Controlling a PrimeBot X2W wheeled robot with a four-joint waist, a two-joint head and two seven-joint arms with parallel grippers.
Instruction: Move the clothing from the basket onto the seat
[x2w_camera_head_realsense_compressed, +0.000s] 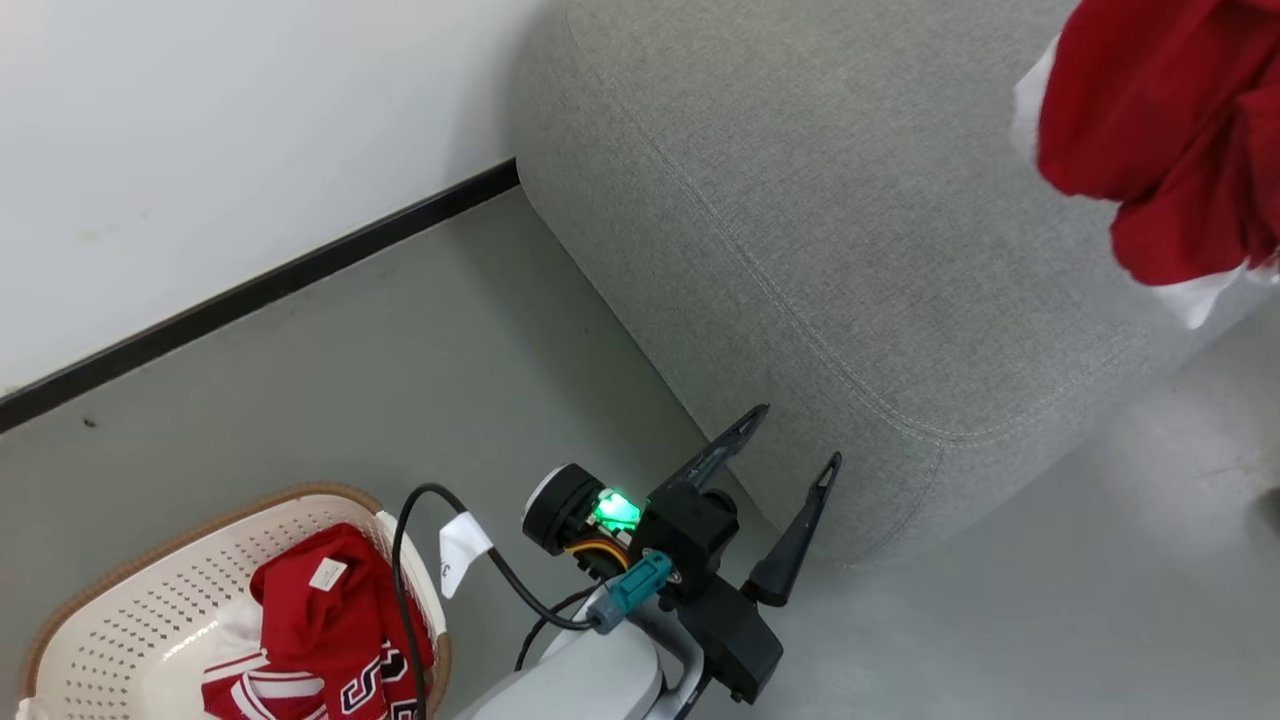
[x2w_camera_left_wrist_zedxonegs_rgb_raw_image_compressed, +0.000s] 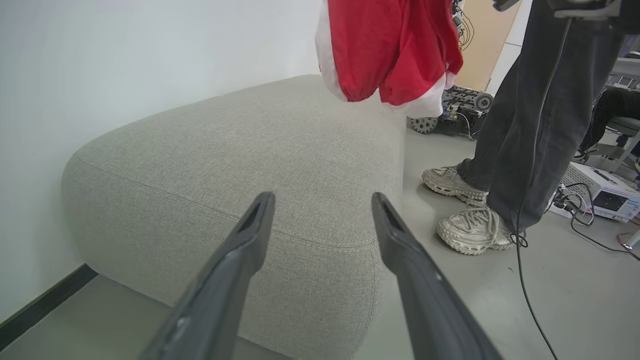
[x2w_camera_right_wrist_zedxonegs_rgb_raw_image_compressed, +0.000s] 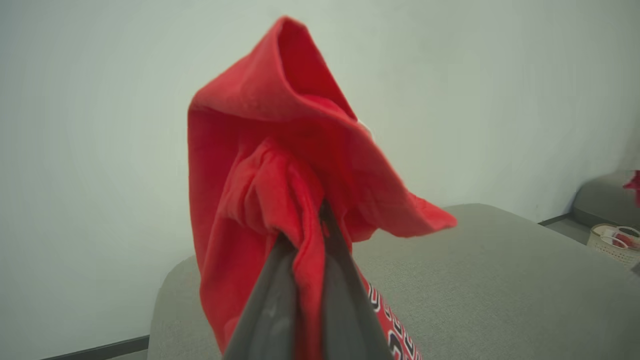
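A red jersey (x2w_camera_right_wrist_zedxonegs_rgb_raw_image_compressed: 280, 200) hangs bunched between the fingers of my right gripper (x2w_camera_right_wrist_zedxonegs_rgb_raw_image_compressed: 305, 230), which is shut on it above the seat (x2w_camera_right_wrist_zedxonegs_rgb_raw_image_compressed: 500, 280). The same clothing (x2w_camera_head_realsense_compressed: 1160, 130) dangles at the top right of the head view over the grey seat (x2w_camera_head_realsense_compressed: 800, 220), and shows as a red jersey (x2w_camera_left_wrist_zedxonegs_rgb_raw_image_compressed: 390, 45) in the left wrist view. My left gripper (x2w_camera_head_realsense_compressed: 795, 440) stands open and empty beside the seat's near corner (x2w_camera_left_wrist_zedxonegs_rgb_raw_image_compressed: 240, 165). More red clothing (x2w_camera_head_realsense_compressed: 320, 630) with white trim and a white tag lies in the cream basket (x2w_camera_head_realsense_compressed: 120, 610) at the lower left.
A white wall with a black skirting strip (x2w_camera_head_realsense_compressed: 270, 280) runs behind the seat and basket. A person's legs and pale shoes (x2w_camera_left_wrist_zedxonegs_rgb_raw_image_compressed: 470, 230) stand on the grey floor right of the seat, with cables and equipment (x2w_camera_left_wrist_zedxonegs_rgb_raw_image_compressed: 600, 195) beyond them.
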